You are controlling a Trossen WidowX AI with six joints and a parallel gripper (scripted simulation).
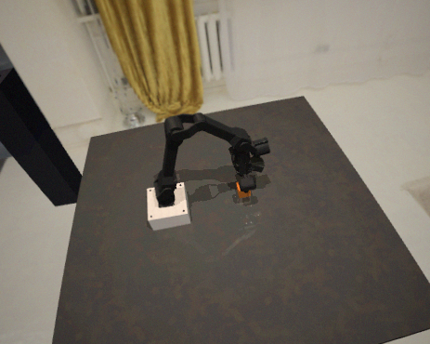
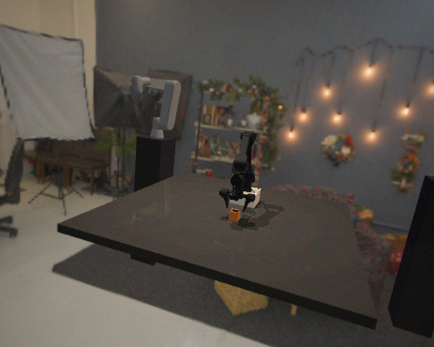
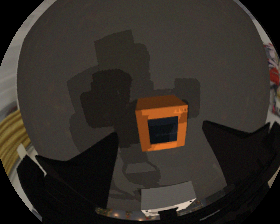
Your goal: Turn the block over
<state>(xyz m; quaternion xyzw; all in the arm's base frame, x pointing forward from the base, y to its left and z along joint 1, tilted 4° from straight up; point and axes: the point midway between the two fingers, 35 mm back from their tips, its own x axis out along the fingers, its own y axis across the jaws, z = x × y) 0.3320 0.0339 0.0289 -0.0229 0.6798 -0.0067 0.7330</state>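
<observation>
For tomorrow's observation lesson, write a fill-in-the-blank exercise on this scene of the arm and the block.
1. The block is coloured ____.
2. Its dark marked side faces ____.
3. The gripper hangs directly ____ the block, not touching it.
4. The jaws are ____ and hold nothing.

Missing words: orange; up; above; open

Single black six-joint arm (image 1: 197, 127) rising from its white square base block (image 1: 168, 208). The lower link stands near vertical from the base; the upper links arch over at the elbow and slope downward to the wrist. The black parallel-jaw gripper (image 2: 235, 201) points straight down, its two fingers spread wide apart with nothing between them. In the exterior view, both fingertips (image 2: 226, 203) hang clear of the surface.
</observation>
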